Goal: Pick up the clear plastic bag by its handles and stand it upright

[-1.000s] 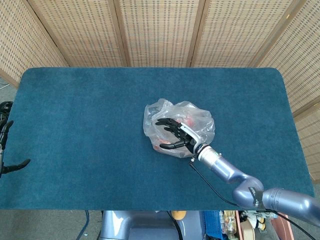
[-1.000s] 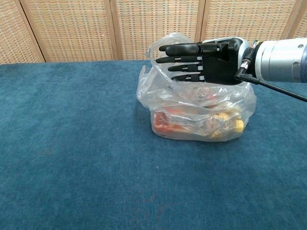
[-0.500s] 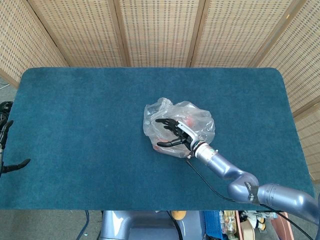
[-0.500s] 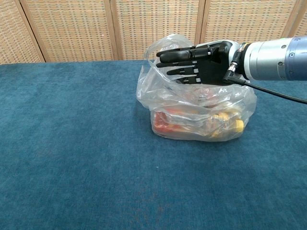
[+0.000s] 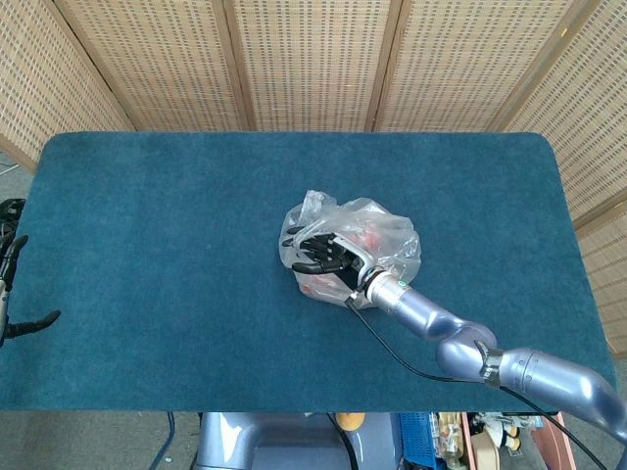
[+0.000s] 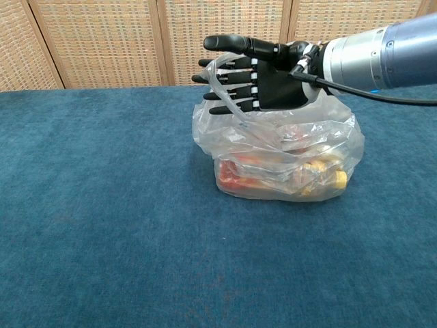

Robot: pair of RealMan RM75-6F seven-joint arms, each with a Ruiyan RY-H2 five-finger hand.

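Observation:
The clear plastic bag (image 6: 280, 160) sits on the blue table (image 6: 102, 225) a little right of centre, with red and yellow items (image 6: 300, 179) at its bottom. From above, the bag (image 5: 377, 240) looks crumpled and wide. My right hand (image 6: 256, 78) hovers flat over the bag's top left, its fingers (image 6: 222, 82) stretched out and apart. A clear handle strip (image 6: 220, 76) loops in front of them, so they seem to reach into the loop. In the head view the right hand (image 5: 318, 253) lies over the bag's left side. My left hand (image 5: 12, 284) shows partly at the table's left edge, holding nothing.
A woven cane screen (image 5: 313, 59) stands behind the table's far edge. Bare blue cloth (image 5: 157, 225) stretches to the left and front of the bag. A black cable (image 5: 392, 354) trails from my right wrist along the forearm (image 5: 441, 328).
My right hand has slid left and slightly up across the bag's top, and its fingers now pass behind the handle strip. The left hand has not moved.

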